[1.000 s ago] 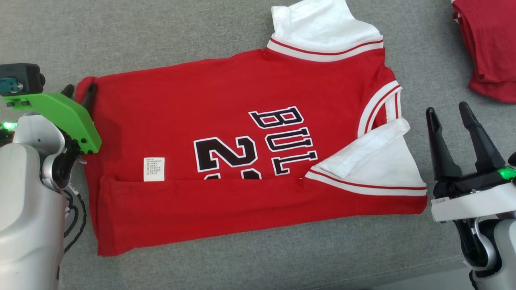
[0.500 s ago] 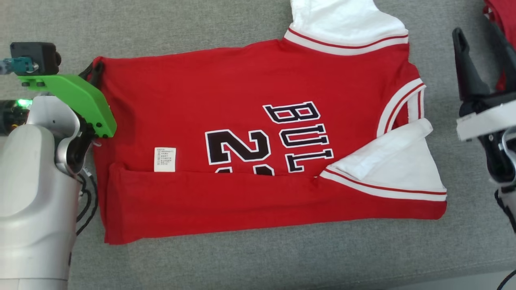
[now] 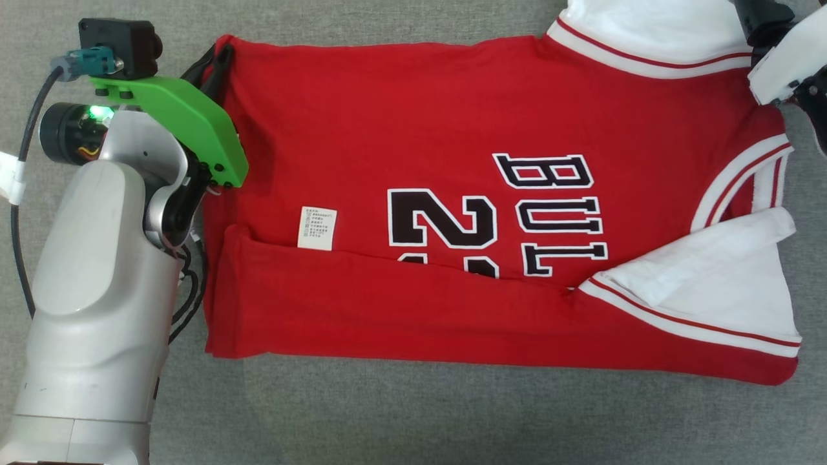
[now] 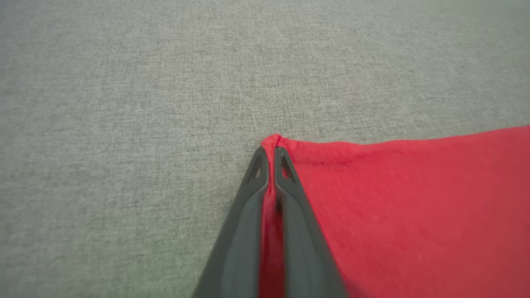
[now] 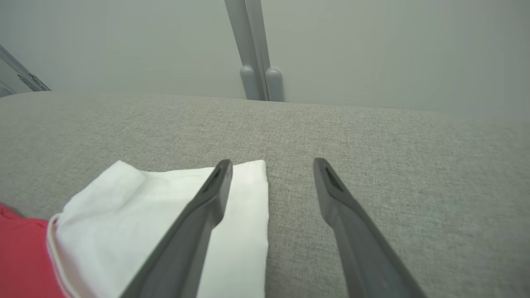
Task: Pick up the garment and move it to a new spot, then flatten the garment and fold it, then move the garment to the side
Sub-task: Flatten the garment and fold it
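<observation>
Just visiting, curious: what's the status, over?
Left gripper shut on corner of red basketball jersey. Right gripper open, at its white sleeve. No obstruction seen.

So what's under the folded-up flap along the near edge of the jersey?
The flap lies over the jersey's front and covers part of the black number. A white label shows just above its edge. The rest of the number is hidden.

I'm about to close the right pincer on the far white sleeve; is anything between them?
Nothing visible. The open right pincer hangs over the white fabric sleeve of the red basketball jersey, one finger over its edge, with grey fabric surface beneath the other.
</observation>
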Available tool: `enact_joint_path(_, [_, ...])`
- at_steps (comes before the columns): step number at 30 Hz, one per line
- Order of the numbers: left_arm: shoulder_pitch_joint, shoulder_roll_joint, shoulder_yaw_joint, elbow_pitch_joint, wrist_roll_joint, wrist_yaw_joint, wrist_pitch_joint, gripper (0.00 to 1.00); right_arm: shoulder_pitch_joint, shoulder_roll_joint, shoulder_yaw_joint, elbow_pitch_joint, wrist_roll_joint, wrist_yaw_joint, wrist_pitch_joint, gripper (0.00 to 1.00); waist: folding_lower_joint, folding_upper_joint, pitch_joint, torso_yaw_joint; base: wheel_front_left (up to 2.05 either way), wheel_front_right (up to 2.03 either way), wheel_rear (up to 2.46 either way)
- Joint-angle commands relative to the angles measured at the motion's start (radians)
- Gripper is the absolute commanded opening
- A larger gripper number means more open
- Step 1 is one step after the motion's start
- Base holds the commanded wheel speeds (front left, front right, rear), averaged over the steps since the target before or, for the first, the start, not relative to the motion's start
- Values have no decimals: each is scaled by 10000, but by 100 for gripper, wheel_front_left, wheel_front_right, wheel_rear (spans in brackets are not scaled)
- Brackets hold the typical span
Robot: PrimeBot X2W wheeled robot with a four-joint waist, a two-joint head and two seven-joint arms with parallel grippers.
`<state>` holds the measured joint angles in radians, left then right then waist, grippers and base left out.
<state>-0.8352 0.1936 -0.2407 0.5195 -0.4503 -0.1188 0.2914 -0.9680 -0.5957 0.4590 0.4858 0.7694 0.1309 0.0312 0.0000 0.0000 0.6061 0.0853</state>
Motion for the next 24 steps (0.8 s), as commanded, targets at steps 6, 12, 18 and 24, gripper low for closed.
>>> enact_joint_path(6, [-193, -163, -190, 462, -143, -5, -137, 0, -1282, -463, 1197, 671, 746, -2, 1518, 100, 0, 0, 463, 402, 0, 0, 0])
enact_joint_path(12, [-312, -236, -347, 756, -230, -8, -285, 0, -2140, -686, 2369, 1067, 1314, -1, 2546, 100, 0, 0, 629, 495, 0, 0, 0])
enact_joint_path(18, [-336, -182, -495, 838, -332, -24, -447, 0, -2540, -945, 2966, 1101, 1734, -2, 2495, 0, 0, 0, 576, 510, 0, 0, 0])
enact_joint_path(24, [-167, 101, -627, 455, -381, -60, -718, 0, -2164, -1286, 3153, 669, 2168, -2, 972, 0, 0, 0, 63, 302, 0, 0, 0])
